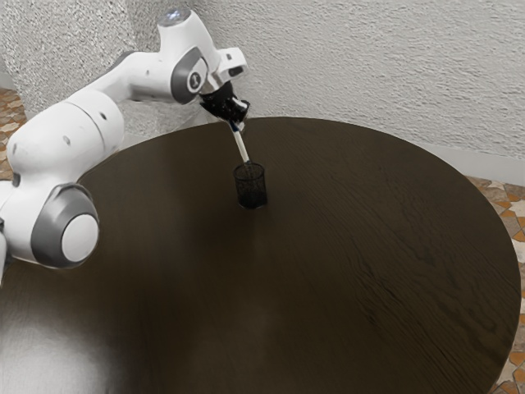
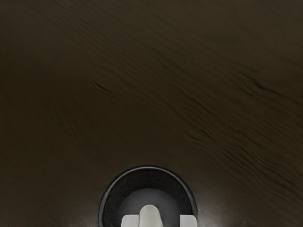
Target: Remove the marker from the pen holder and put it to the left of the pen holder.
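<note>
While your white, smooth-shelled arm [image 1: 70, 135] is reaching in from the exterior view's left, its black gripper [image 1: 237, 124] is hovering above the pen holder [image 1: 251, 188], at the upper end of the marker [image 1: 241, 146]. You are looking at a slim, pale, straight-sided barrel; it is slanting down from the gripper, its lower part meeting the holder's mouth. How deep it is reaching, you cannot tell. Whether the gripper is closing on the marker or standing open around it, you cannot tell either. In the wrist view, the marker is presenting a rounded end over the holder's round opening. The holder, a black mesh cylinder with a smooth rim, is standing upright on a round table [image 1: 353, 271] of dark, wavy-grained wood. Behind, a rough white plaster wall [image 1: 369, 74] is rising from a floor [image 1: 510, 207] of orange and cream tiles.
</note>
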Controlling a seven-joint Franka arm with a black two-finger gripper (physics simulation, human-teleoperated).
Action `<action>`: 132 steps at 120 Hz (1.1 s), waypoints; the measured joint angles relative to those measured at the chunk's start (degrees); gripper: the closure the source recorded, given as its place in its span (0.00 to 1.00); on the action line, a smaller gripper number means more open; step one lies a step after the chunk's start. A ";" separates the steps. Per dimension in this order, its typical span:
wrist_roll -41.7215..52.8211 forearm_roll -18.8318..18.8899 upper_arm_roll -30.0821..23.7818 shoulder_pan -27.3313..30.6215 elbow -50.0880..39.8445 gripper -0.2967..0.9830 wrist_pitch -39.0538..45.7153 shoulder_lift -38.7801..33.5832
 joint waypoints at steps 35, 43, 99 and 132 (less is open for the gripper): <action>1.25 0.32 2.79 2.08 -7.55 0.84 0.84 -4.39; 1.89 0.39 3.27 2.38 -8.76 0.84 2.40 -3.97; 18.70 0.17 3.27 2.83 -26.86 0.84 47.79 -1.29; 31.08 0.99 3.03 3.55 -27.00 0.84 59.22 4.23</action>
